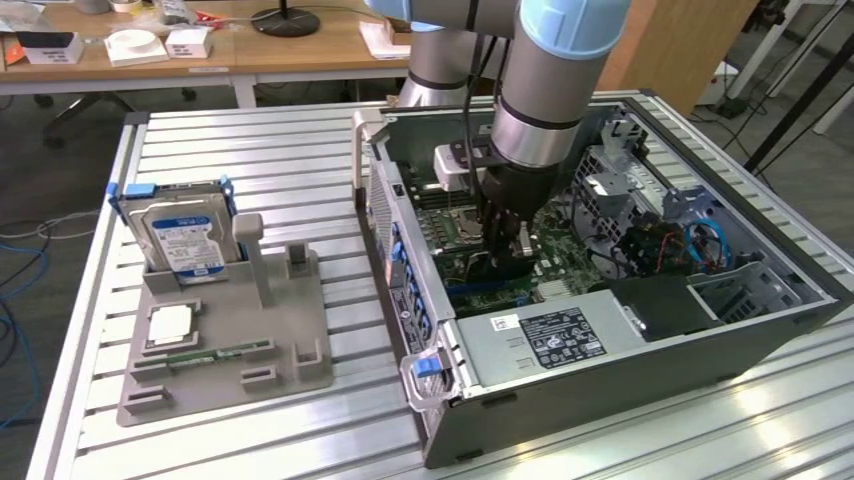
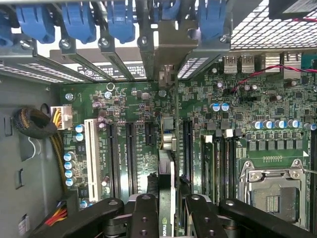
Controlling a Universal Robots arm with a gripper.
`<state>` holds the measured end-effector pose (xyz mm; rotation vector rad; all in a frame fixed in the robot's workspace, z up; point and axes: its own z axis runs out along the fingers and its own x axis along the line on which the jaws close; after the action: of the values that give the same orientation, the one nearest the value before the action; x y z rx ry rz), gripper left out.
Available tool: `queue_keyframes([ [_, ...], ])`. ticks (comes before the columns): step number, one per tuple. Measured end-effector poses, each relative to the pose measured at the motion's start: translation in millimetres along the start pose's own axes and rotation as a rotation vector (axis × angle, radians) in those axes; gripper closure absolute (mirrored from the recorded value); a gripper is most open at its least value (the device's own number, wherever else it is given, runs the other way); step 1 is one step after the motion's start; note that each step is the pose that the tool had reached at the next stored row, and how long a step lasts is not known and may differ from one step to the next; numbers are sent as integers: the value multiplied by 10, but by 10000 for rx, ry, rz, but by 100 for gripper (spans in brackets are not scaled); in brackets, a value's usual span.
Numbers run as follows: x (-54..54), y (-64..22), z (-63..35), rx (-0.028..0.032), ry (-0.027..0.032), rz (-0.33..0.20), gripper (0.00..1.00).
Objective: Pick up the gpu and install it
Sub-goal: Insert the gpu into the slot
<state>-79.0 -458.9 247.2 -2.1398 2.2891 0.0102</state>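
Jaws opening around the gpu, card standing edge-on between them, above the motherboard slots

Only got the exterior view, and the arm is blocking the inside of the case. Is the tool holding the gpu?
Observer: No. In the wrist view the tool is opening around the gpu, which stands on edge over the motherboard.
Operator: Bracket end?
Observer: The bracket is up at the case's rear slot openings, below the blue latches.
Operator: Seated?
Observer: Cannot tell, because the card hides what is under it. The black slots beside it are empty.
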Motion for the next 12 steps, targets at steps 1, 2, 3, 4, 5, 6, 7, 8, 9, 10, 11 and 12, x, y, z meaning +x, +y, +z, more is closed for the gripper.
queue_keyframes([
  [1,-1,0,0,1,-3,1,74],
  [2,-2,0,0,1,-3,1,74],
  [3,-5,1,0,1,-4,0,74],
  [4,-6,1,0,1,-4,-3,74],
  [5,-6,1,0,1,-4,-5,74],
  [6,-8,1,-1,1,-3,-8,74],
  [7,-9,1,-1,1,-3,-10,74],
  [8,-11,1,0,1,-3,-11,74],
  [9,-13,1,1,1,-1,-13,74],
  [10,-15,2,3,0,-2,-14,74],
  [11,-15,2,9,2,-4,-15,74],
  [12,-15,3,18,9,-5,-14,74],
])
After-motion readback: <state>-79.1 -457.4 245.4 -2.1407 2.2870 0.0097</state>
